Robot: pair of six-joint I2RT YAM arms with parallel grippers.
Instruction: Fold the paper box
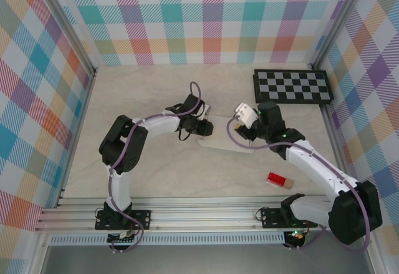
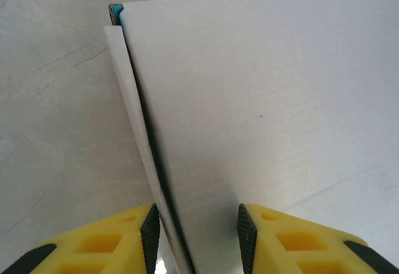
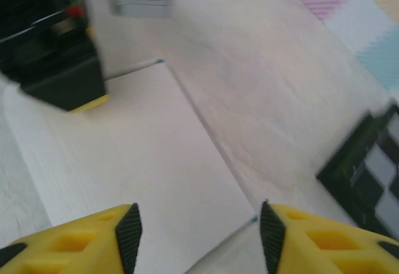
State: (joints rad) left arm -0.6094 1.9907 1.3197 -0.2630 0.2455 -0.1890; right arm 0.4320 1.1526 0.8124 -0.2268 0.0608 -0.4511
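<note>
1. Nearest the arm bases, a red block [image 1: 278,180] lies on the table [image 1: 168,180], well apart from the work.
2. Further in, at mid-table, the box [image 1: 215,140] lies flat, white face up, between the two arms.
3. The left gripper [image 2: 197,231] is held spread. Its fingers [image 2: 149,230] are set astride the box's left edge, and nothing is pinched.
4. The right gripper [image 3: 199,236] is likewise spread and poised over the box's opposite side. Whether the card is touched cannot be told.
5. Along the left edge a narrow flap [image 2: 128,112] lies just beside the main panel, with a dark seam between them. A sliver of teal shows at the far corner.
6. The folding is judged nearly done, since a flat white rectangle has already been formed. What seems left is for that side flap to be tucked or pressed home so the seam is closed.
7. Farthest off, a checkerboard [image 1: 292,87] lies at the table's right rear, clear of the box.
</note>
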